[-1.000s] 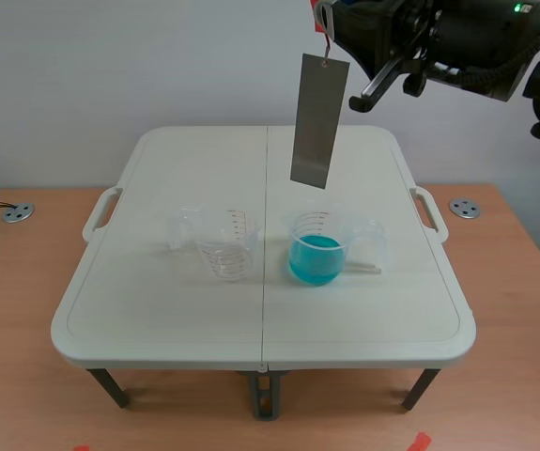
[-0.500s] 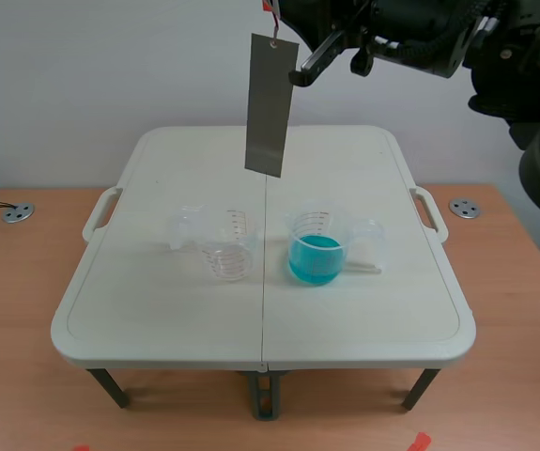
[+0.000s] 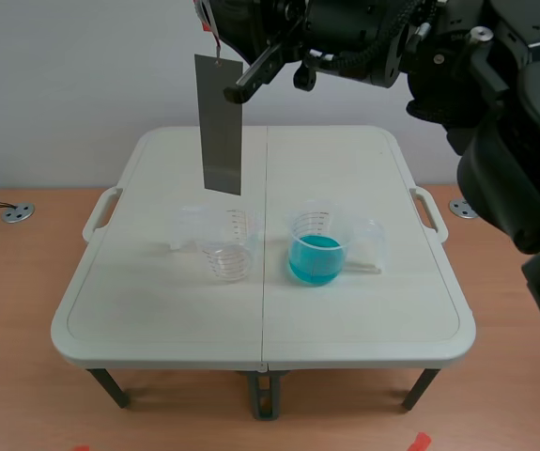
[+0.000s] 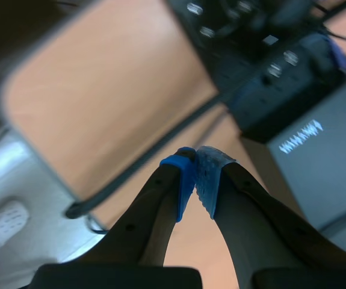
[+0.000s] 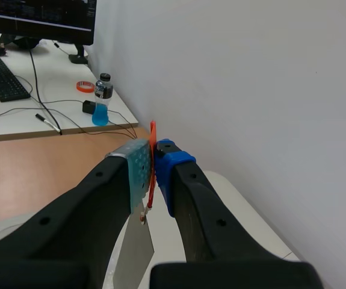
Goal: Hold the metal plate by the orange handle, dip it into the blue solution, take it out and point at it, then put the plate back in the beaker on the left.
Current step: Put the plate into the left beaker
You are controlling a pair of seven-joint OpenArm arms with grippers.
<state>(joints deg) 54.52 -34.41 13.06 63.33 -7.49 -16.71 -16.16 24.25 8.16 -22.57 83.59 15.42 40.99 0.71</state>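
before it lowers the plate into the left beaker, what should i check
1. right gripper shut on orange handle: ok
2. metal plate hanging straight: ok
3. plate above empty beaker: sideways ok, depth cannot tell
4. empty beaker upright: ok
5. blue solution beaker off to the side: ok
6. left gripper shut, away from the table: ok

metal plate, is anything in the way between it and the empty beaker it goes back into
Nothing visible. The metal plate hangs by its orange handle from the right gripper, roughly above the empty beaker, with only open air below it. The blue beaker stands aside.
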